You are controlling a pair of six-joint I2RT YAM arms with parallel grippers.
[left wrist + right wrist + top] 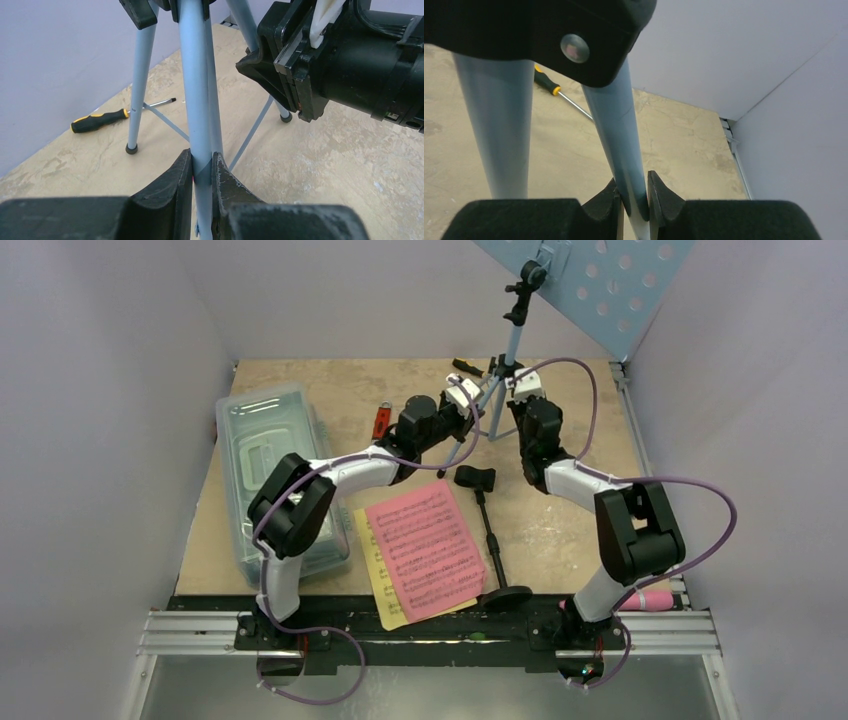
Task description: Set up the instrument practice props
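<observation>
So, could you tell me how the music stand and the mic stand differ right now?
The music stand stands upright on its tripod; the mic stand lies flat. The music stand is light blue, the mic stand black. The left gripper and right gripper clamp the music stand's legs; neither holds the mic stand. Both are slim poles with a foot.

Pinched tight, close together: left claw [202,165] and right claw [633,194].

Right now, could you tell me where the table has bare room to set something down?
Bare: the table's far right corner, between music stand and right wall; the strip between the mic stand and the right arm. Crowded: around the tripod and both arms; the left, with the clear box and sheet-music pages.
</observation>
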